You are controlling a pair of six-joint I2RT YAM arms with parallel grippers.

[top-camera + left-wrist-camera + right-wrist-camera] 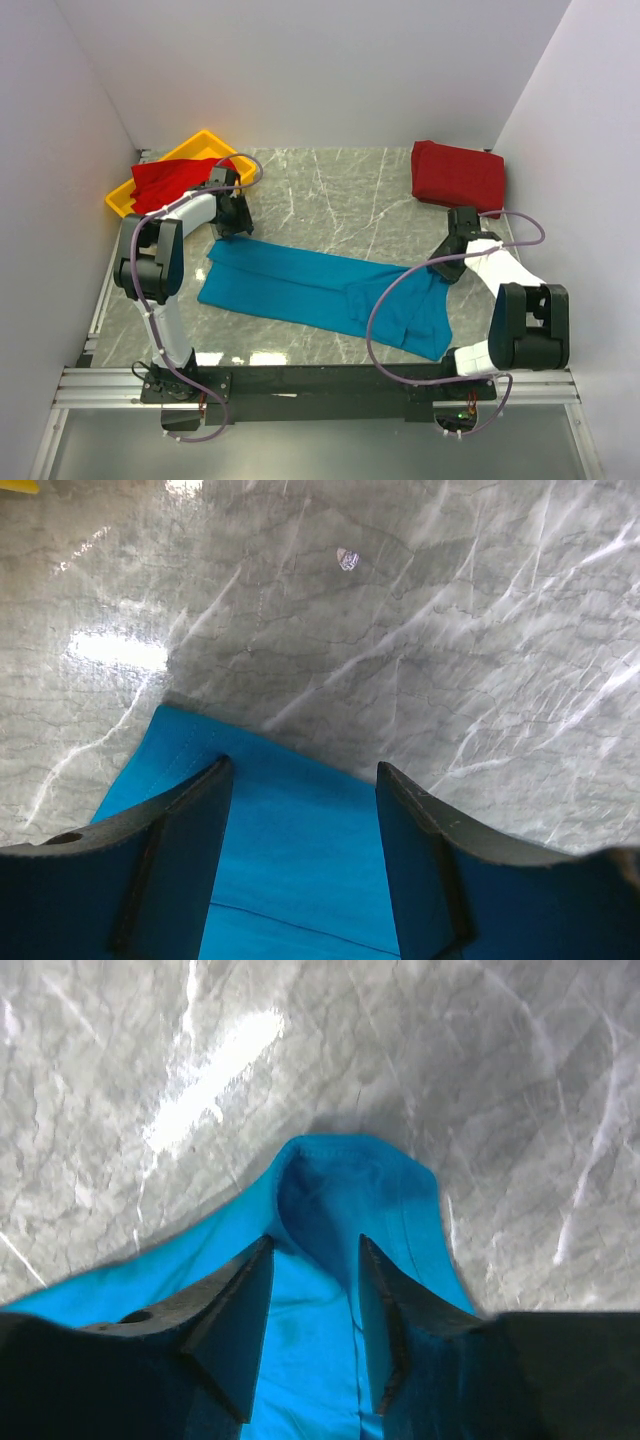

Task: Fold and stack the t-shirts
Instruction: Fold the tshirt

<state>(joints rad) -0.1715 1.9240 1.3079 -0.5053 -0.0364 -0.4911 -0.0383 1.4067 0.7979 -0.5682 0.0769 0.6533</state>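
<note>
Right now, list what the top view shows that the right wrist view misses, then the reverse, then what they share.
Only the top view: a folded red shirt at the far right, a second red shirt in the yellow tray at the far left, and the left hand over the left end of the teal shirt, whose whole spread shows. Only the right wrist view: a hump of teal cloth rising just past the fingertips of the right hand. Both: the teal shirt, the right hand and the table.

One teal t-shirt [300, 285], two red t-shirts [458, 176] [172, 180], one yellow tray [120, 198].
</note>
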